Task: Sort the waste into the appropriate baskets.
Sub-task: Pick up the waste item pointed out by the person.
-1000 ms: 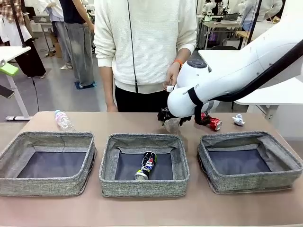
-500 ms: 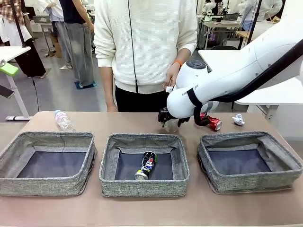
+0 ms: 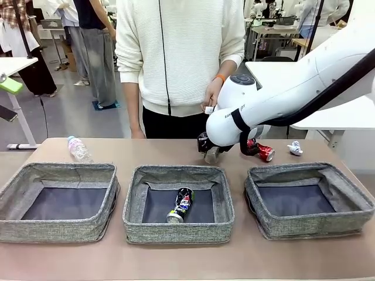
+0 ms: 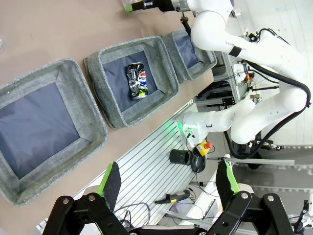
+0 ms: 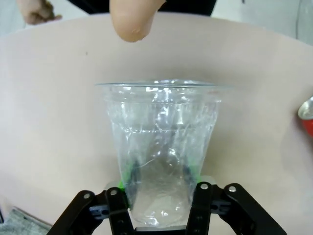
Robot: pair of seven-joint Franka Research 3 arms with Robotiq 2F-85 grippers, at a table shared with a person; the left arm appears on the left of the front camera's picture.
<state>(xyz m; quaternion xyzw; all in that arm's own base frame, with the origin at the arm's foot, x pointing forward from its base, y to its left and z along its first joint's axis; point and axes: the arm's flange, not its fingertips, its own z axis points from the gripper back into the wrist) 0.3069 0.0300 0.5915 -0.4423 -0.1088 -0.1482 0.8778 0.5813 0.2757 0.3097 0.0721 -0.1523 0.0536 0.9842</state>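
– While front cam's up: what's the R gripper (image 3: 208, 153) doing?
– Gripping the clear plastic cup (image 3: 211, 156), pads pressed on both sides, low on its wall. Cup's near the worktop's (image 3: 176, 257) far edge, just behind the mid basket's (image 3: 179, 173) far-right corner.
– Other waste?
– Dark can (image 3: 181, 205) lies inside the mid basket; red-white-blue print, too small to read from there. Clear bottle (image 3: 78, 149) lies near the far-left corner. Crushed red can (image 3: 263, 152) and paper ball (image 3: 295, 148) sit along the far edge, right side, behind the R basket (image 3: 304, 170).
– Any writing?
– Grey lettering on the R arm's wrist, can't read it.
– Surface, room?
– Worktop's plain tan-brown, matte. Person (image 3: 176, 58) in a white knit top w/ orange wristband (image 3: 220, 77) stands at the far edge. Behind: grey floor, white tables, other ppl standing.
– L wrist cam?
– L gripper (image 4: 168, 182) is spread wide, nothing btw its green pads. It looks down past the worktop's near edge onto a ribbed aluminium frame (image 4: 146, 156), w/ a red stop button (image 4: 206, 145) beside it. 3 baskets run in a row. Can's label looks like "pepsi" w/ a round logo, but it's small.
– R wrist cam?
– Cup's base sits btw the fingers (image 5: 116, 208), rim facing away, wall creased. Person's fingertip (image 5: 131, 22) hangs beyond the rim. Sliver of the red can shows at the right border.
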